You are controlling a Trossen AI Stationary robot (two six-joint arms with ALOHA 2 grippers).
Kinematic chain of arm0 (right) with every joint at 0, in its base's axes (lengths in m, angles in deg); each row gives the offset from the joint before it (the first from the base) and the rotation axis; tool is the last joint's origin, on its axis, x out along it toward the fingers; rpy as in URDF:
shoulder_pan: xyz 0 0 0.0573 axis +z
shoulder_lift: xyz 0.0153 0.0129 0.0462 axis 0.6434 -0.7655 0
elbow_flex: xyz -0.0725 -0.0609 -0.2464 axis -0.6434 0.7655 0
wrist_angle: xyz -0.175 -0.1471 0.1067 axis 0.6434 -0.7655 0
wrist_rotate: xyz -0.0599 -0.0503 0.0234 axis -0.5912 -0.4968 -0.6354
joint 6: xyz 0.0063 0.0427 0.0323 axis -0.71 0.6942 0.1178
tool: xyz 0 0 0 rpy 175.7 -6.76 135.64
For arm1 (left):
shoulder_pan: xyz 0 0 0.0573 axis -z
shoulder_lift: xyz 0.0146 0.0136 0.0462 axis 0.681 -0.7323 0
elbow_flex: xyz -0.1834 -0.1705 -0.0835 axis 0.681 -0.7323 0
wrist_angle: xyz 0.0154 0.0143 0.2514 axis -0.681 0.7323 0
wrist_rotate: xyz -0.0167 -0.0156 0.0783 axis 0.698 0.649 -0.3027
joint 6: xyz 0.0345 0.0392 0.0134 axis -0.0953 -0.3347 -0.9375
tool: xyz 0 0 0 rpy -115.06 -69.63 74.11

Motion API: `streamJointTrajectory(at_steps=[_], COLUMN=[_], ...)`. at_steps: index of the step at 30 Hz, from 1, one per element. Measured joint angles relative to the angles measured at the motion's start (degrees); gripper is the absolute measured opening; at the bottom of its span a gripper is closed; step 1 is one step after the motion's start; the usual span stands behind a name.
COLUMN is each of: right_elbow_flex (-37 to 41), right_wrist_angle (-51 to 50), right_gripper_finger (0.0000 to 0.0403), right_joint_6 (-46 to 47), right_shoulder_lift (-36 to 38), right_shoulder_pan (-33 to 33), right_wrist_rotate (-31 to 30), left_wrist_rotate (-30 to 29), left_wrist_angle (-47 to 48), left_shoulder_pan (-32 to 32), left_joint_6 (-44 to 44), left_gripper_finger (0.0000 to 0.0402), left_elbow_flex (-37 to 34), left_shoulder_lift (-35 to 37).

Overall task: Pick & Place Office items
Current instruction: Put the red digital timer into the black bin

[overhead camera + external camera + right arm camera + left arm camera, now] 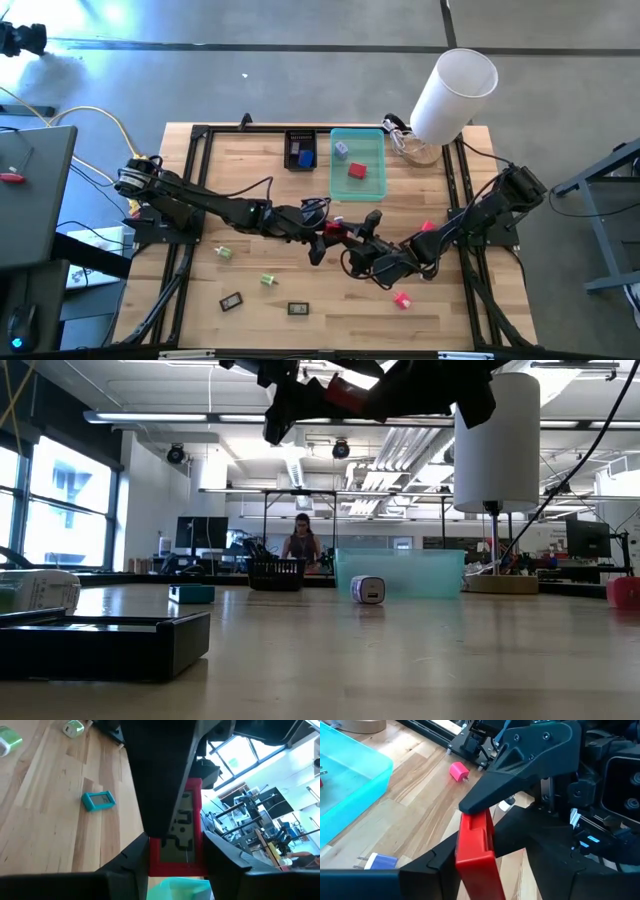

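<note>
One of the office items, a small red clock (334,230) with a grey screen (180,832), hangs above the table's middle between both grippers. My left gripper (324,234) reaches in from the left and my right gripper (349,237) from the right; the right is shut on the clock, the left still closing on it. In the low view the clock (343,393) is high above the tabletop. Other office items lie loose on the wood: two green pieces (223,252) (268,280), a pink plug (402,299), a red piece (428,227) and two dark flat pieces (231,301) (297,309). My left gripper is closing on the red clock's narrow sides (474,851) with its two fingers, coming about level from the table's left. The clock is lifted clear of the table. My right gripper's finger (520,765) lies over the clock's far part. My right gripper pinches the clock's two side edges (156,862) between its two fingers, coming about level from the table's right. The screen faces back toward this wrist. One of my left gripper's fingers (160,775) covers the clock's far end.
A translucent teal tray (378,160) at the back middle holds a red piece (356,171) and a bluish one (341,149). A small black tray (300,150) stands to its left. A tall white cylinder (452,95) stands at the back right. A person (301,545) is in the room behind.
</note>
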Motion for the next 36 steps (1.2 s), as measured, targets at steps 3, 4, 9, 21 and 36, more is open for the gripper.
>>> streamJointTrajectory(at_steps=[3,4,9,21,36], right_elbow_flex=[0.00,0.00,0.00,0.11,0.09], right_wrist_angle=[-0.17,-0.17,-0.19,-0.39,-10.93], right_gripper_finger=[0.0138,0.0138,0.0138,0.0264,0.0395], right_joint_6=[-0.04,-0.06,-0.18,0.22,9.26], right_shoulder_lift=[0.00,0.00,0.00,-0.04,-0.03], right_shoulder_pan=[0.00,0.00,0.07,1.42,12.02], right_wrist_rotate=[0.26,0.26,0.24,0.74,-13.97], left_wrist_rotate=[-0.11,-0.19,-0.56,-0.66,-1.25], left_wrist_angle=[0.19,0.22,0.35,-0.30,0.52], left_shoulder_pan=[-0.05,-0.05,-0.07,0.10,-1.33], left_joint_6=[-0.60,-0.94,-1.08,-3.67,-4.29], left_gripper_finger=[0.0159,0.0146,0.0084,0.0051,0.0047], left_elbow_flex=[0.00,-0.02,-0.04,-0.04,-0.04], left_shoulder_lift=[0.00,0.00,0.00,0.03,0.07])
